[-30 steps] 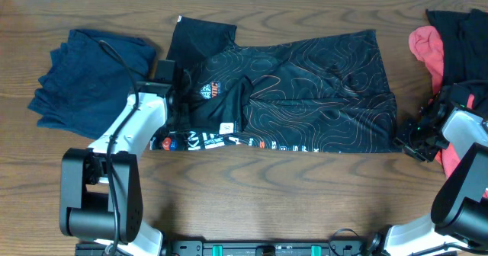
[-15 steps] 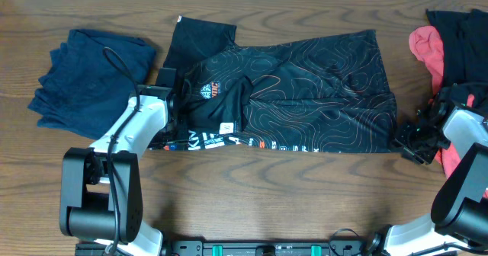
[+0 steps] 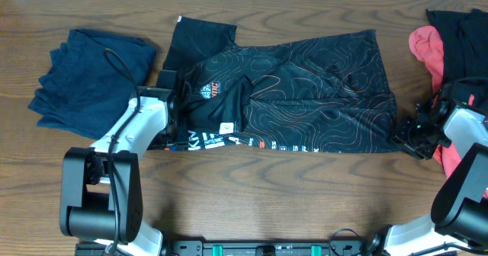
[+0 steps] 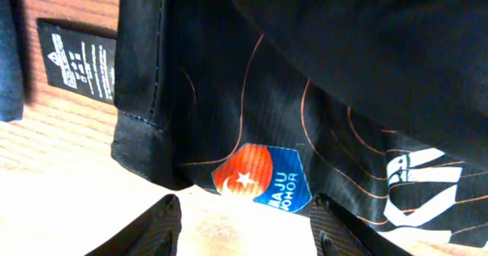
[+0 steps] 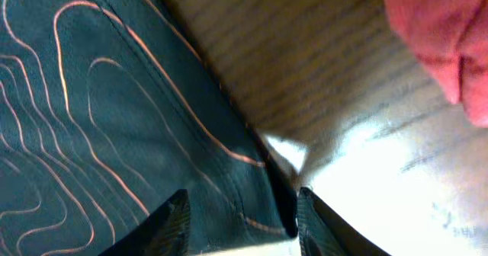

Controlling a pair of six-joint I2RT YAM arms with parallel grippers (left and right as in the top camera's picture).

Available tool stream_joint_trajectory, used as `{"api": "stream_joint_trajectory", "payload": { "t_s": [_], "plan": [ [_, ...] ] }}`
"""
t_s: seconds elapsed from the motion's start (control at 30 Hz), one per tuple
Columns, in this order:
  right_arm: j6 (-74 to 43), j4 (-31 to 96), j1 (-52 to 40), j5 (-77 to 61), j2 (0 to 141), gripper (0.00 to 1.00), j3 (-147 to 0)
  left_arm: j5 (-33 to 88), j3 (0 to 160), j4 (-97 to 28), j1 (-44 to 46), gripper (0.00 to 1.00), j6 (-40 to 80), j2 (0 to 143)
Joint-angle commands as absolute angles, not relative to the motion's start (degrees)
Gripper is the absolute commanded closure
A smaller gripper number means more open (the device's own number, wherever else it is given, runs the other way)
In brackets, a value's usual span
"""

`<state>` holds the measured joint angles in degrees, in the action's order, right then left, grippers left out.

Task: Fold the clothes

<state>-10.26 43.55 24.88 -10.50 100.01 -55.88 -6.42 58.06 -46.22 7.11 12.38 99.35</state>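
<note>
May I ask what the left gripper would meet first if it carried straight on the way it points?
Most likely the black jersey, at its edge by the red-and-blue badge, though depth is unclear.

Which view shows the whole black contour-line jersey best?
Overhead: the black jersey shows nearly whole, spread out. Left wrist shows only a hem corner with a red-blue badge; right wrist only an edge strip.

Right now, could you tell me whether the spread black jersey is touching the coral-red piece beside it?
Apart. The right wrist view shows a strip of bare table between the black jersey and the coral-red piece.
</note>
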Motion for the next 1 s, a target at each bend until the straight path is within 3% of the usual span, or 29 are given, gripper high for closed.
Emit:
{"api": "stream_joint_trajectory", "payload": {
  "t_s": [0.0, 0.07, 0.17, 0.2, 0.33, 0.63, 0.7, 0.77, 0.97],
  "plan": [
    [-9.8, 42.5, 25.1, -10.5, 99.7, 0.6, -53.3, -7.1, 56.4, -46.4, 6.9, 0.44, 13.7, 99.9],
    [-9.8, 41.6, 25.1, -10.4, 99.7, 0.65, -52.4, -7.2, 55.8, -46.3, 6.9, 0.43, 13.7, 99.9],
    [-9.8, 41.5, 25.1, -9.2, 99.7, 0.94, -51.7, -7.2, 55.6, -46.2, 6.8, 0.39, 13.7, 99.9],
    [-9.8, 41.6, 25.1, -8.8, 99.7, 0.99, -51.7, -7.2, 55.6, -46.2, 6.8, 0.39, 13.6, 99.9],
    [-9.8, 42.1, 25.1, -8.4, 99.7, 0.99, -51.7, -12.1, 55.6, -45.9, 6.8, 0.38, 13.7, 99.9],
    [-9.8, 42.2, 25.4, -8.1, 99.7, 0.99, -51.7, -11.2, 55.5, -45.5, 6.7, 0.43, 15.2, 99.9],
    [-9.8, 42.2, 25.6, -7.9, 99.7, 0.99, -51.7, -11.5, 55.5, -45.1, 6.7, 0.47, 15.2, 99.9],
    [-9.8, 42.2, 25.6, -7.9, 99.7, 0.99, -51.7, -12.8, 55.5, -45.1, 6.8, 0.57, 15.6, 99.9],
    [-9.8, 42.1, 25.6, -7.7, 99.7, 0.99, -51.7, -15.4, 55.5, -43.7, 6.8, 0.65, 18.3, 99.9]
  ]
}}
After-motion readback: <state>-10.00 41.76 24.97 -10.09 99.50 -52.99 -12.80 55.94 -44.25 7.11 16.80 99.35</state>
